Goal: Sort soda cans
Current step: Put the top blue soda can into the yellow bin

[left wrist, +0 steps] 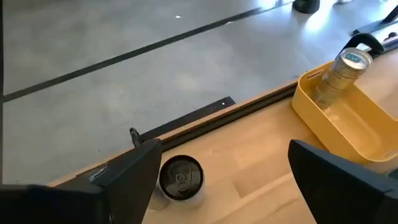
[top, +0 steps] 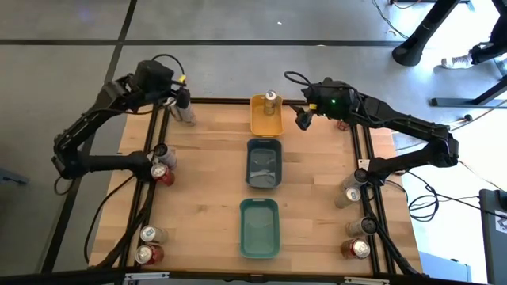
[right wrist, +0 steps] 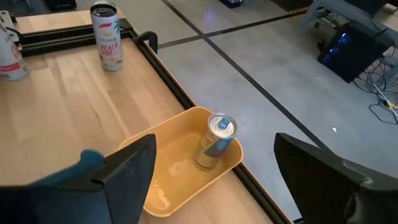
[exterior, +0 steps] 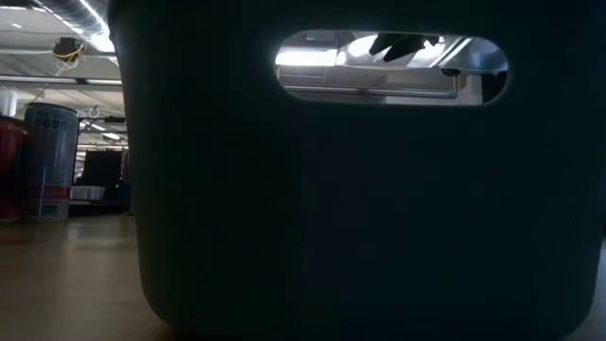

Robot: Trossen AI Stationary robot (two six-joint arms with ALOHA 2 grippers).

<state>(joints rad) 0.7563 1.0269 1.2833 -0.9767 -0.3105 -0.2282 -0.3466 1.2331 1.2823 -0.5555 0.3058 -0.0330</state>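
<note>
Wooden table [top: 206, 190] far-left corner: can [top: 187, 113] upright beside left pincer [top: 181, 100], spread.

Three trays run in a line down the middle of the table [top: 206, 198], and the middle tray [top: 264, 164] serves as landmark. Behind it sits the far tray [top: 266, 119], with one upright can [top: 271, 100] inside at its far end. In front of the middle tray lies the near tray [top: 260, 228]. Left of the middle tray, two cans [top: 162, 164] stand at the table's left edge; further forward, two more [top: 147, 245]. Right of it, five cans [top: 356, 222] line the right edge. Far left, the corner can [top: 186, 115] stands under the left gripper [top: 181, 100].
</note>
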